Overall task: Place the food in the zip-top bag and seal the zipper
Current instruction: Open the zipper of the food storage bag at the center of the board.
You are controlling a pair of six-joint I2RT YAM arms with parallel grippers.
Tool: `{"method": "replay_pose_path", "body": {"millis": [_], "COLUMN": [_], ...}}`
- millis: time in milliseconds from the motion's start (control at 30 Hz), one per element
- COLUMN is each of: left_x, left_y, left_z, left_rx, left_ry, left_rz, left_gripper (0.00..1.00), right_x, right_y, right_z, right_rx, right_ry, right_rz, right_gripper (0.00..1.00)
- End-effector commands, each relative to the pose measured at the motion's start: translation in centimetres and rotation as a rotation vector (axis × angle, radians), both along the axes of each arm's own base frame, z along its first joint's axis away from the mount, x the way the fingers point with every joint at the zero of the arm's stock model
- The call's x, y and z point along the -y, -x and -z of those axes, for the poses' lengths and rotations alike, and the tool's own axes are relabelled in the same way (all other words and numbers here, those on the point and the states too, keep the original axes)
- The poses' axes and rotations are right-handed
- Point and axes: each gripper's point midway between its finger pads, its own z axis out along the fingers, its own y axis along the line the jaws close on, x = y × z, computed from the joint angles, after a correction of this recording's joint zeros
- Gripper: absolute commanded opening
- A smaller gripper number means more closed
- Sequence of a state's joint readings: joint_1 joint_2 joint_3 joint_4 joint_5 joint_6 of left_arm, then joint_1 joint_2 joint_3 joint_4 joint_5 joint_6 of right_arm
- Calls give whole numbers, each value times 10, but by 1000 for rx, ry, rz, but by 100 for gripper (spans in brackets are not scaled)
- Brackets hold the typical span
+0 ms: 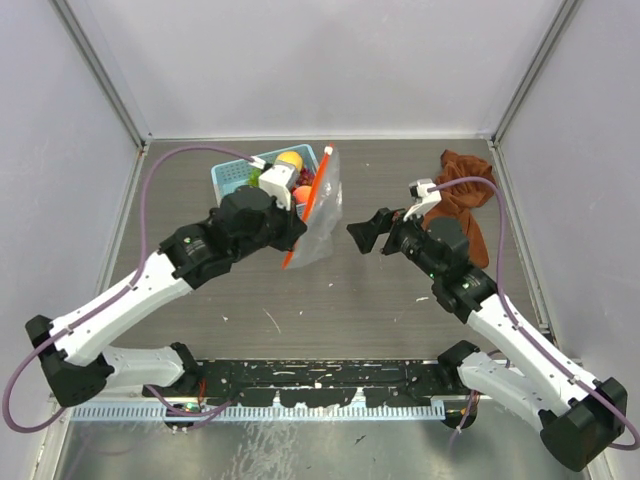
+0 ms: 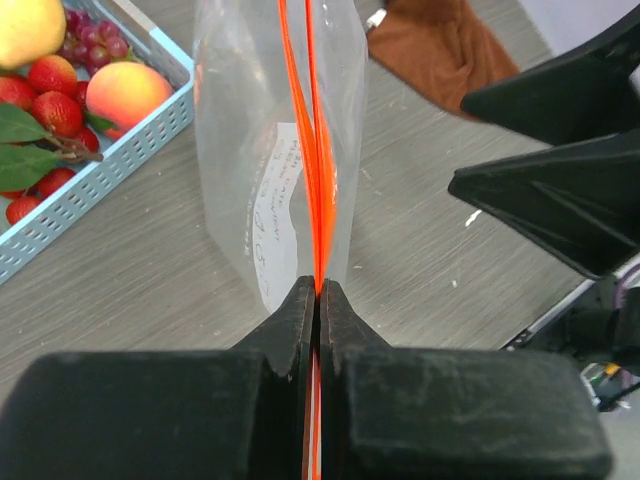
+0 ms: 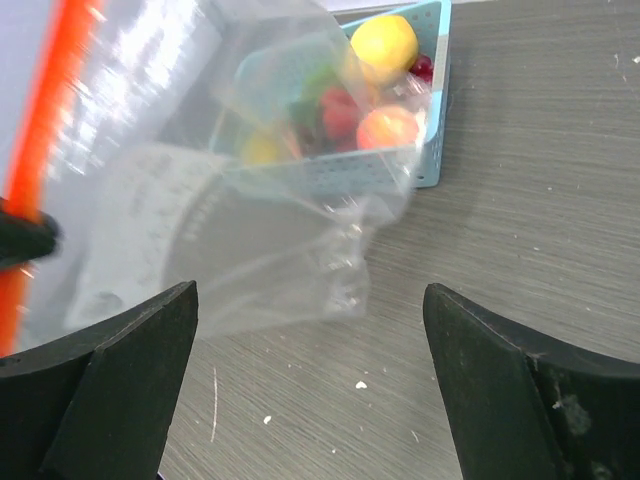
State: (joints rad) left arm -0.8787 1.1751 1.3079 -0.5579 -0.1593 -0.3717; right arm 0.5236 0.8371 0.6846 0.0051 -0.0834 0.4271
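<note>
The clear zip-top bag (image 1: 322,215) hangs above the table beside the basket, empty, with its white label (image 2: 278,210) showing. My left gripper (image 1: 297,237) is shut on the red-orange zipper (image 2: 312,150) partway along, jaws pressed flat on the strip (image 2: 319,290). The strip's two sides part slightly further up. My right gripper (image 1: 366,233) is open and empty, just right of the bag; the bag fills the upper left of its view (image 3: 230,230). The food sits in the light-blue basket (image 1: 228,176): yellow peach (image 2: 30,28), orange-red peach (image 2: 120,92), strawberries (image 2: 40,78), purple grapes (image 2: 92,40), leaves (image 2: 25,140).
A rust-brown cloth (image 1: 466,196) lies crumpled at the back right, behind my right arm. The basket stands at the back centre-left against the far edge. Grey walls close the table on three sides. The right fingers (image 2: 560,200) show close beside the bag.
</note>
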Motion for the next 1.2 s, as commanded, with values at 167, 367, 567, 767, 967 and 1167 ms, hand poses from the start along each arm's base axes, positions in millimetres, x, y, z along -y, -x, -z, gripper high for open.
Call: {"method": "replay_pose_path", "body": {"millis": [167,367,567,767,967,1167], "left_x": [29,43,57,63,64,68], "left_y": [-12,-7,-1,0,0,1], "left_z": [38,55,61,67,71,75], "left_rx": [151,236,291,300,295,286], "left_ry": [-204,-345,-436,-465,-472,-471], "left_rz": [-69,-80,-75,-77,-77,-64], "left_gripper": [0,0,0,0,0,0], "right_x": [-1,2,5,16,26,19], "right_y": [-17,-22,-25,-24,-22,-24], "right_z": [-39,-31,-24,-4,8,12], "right_rx": [26,-12,-34,-70,-79,-90], "right_ry": [-126,-165,-208,-207,-213,-223], "right_rz": [126,169,210,271,316,298], "right_gripper": [96,94,92,89,84,80]}}
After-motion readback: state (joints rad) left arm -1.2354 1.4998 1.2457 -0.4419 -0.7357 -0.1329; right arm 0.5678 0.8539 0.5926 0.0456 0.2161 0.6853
